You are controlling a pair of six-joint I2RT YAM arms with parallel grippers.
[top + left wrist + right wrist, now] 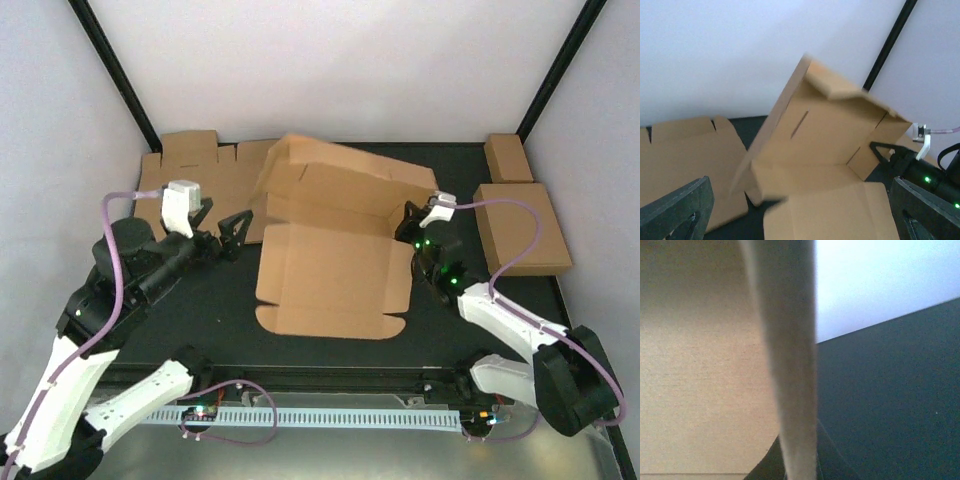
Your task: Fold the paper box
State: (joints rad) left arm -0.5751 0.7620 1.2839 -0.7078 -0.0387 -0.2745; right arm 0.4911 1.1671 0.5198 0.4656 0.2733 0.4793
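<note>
The paper box is a brown die-cut sheet lying in the middle of the black table, its base flat and its back panel and lid raised and leaning. It fills the left wrist view. My left gripper is open and empty just left of the box, fingers spread wide. My right gripper is at the box's right side flap. In the right wrist view the flap's edge runs upright between the jaws, which are shut on it.
Flat cardboard sheets lie at the back left. A folded brown box and a smaller one sit at the right. Black frame posts stand at both back corners. White walls enclose the table.
</note>
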